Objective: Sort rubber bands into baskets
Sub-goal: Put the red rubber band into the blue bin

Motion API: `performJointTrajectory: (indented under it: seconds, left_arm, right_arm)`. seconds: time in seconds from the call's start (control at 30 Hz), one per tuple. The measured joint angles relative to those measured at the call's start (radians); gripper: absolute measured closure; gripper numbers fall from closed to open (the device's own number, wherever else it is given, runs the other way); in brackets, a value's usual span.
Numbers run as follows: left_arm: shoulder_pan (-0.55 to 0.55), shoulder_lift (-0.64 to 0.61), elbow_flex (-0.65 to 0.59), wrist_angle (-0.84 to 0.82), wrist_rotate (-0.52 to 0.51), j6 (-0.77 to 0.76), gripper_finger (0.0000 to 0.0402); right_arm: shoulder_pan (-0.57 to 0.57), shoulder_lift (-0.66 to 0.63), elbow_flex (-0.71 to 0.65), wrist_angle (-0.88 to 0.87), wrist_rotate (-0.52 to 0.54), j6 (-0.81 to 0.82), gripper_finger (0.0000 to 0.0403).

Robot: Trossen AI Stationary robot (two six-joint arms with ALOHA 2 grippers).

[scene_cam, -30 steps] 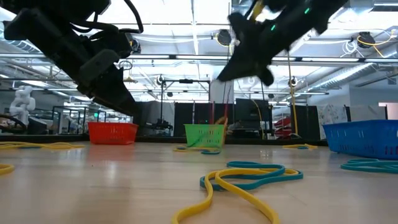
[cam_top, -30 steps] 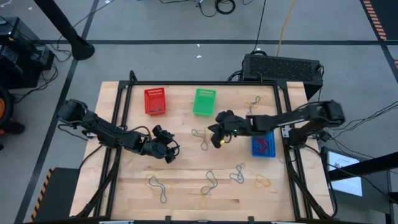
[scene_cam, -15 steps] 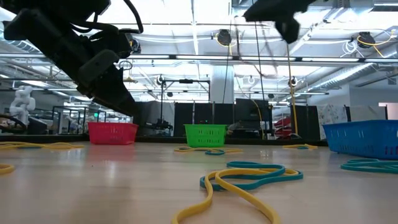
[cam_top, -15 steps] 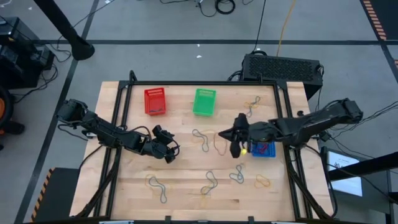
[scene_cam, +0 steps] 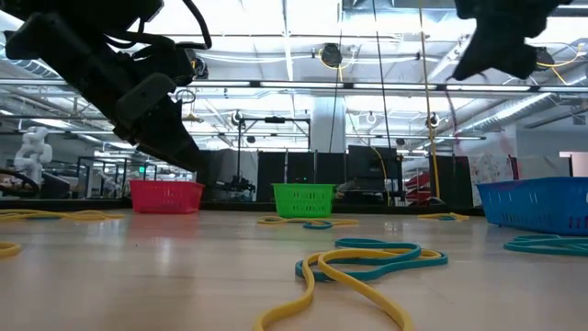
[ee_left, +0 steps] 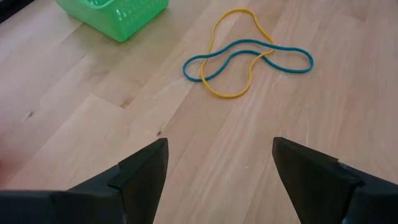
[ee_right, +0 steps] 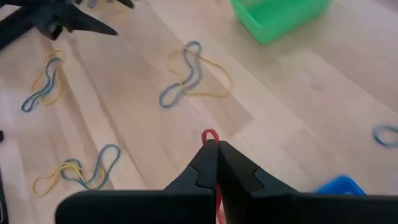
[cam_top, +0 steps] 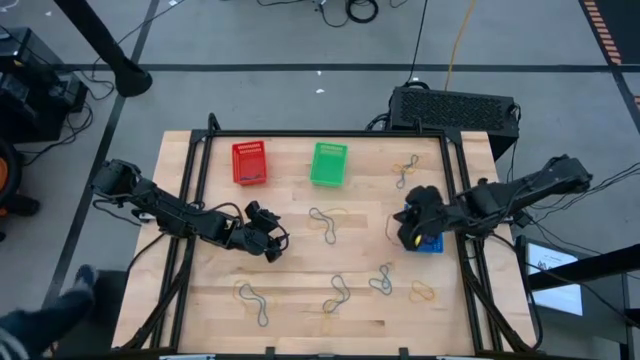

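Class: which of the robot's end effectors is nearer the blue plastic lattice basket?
The right. The right end effector is at the blue plastic lattice basket's edge; the left end effector is across the table, near its middle.

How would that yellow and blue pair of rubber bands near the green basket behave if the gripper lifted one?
Probably floppy: the yellow band and blue band lie flat in wavy loops on the table. They cross each other, so lifting one may drag the other. They look thin, so likely very light.

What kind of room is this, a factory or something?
More likely a robotics lab or workshop: a wooden table with two robot arms, cables trailing over a grey floor, and open ceiling piping with equipment racks behind.
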Motion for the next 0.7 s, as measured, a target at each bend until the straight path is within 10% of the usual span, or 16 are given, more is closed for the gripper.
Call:
performJointTrajectory:
  seconds: [0.7]
  left_arm:
    - [0.001,-0.058,0.0,-0.006,0.029,0.048,0.0107]
  right_arm:
    - [0.014,-0.201,0.0,-0.579,-0.09,0.213,0.0402]
